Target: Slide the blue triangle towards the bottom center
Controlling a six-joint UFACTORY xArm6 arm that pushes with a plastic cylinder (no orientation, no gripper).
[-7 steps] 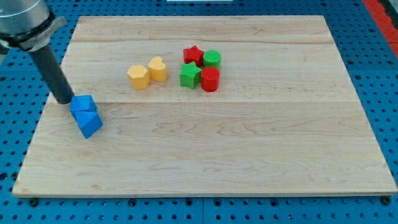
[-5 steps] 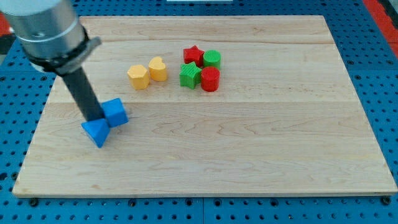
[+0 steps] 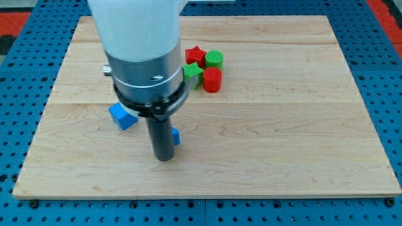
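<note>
My tip (image 3: 164, 158) rests on the wooden board (image 3: 282, 138), left of centre and toward the view's bottom. A small piece of a blue block (image 3: 176, 136) shows at the rod's right edge, just above the tip and touching the rod. Most of it is hidden, so I cannot tell its shape. A second blue block (image 3: 123, 117), blocky in outline, lies to the upper left of the tip, apart from the rod. The wide arm body covers the board's upper left middle.
A red star (image 3: 195, 54), a green cylinder (image 3: 215, 59), a red cylinder (image 3: 212, 80) and a partly hidden green star (image 3: 192, 71) cluster at top centre. The yellow blocks are hidden behind the arm.
The rod has swept from the board's left edge to the right and downward. One blue block moved right with it and is now mostly hidden. The other blue block shifted slightly right.
</note>
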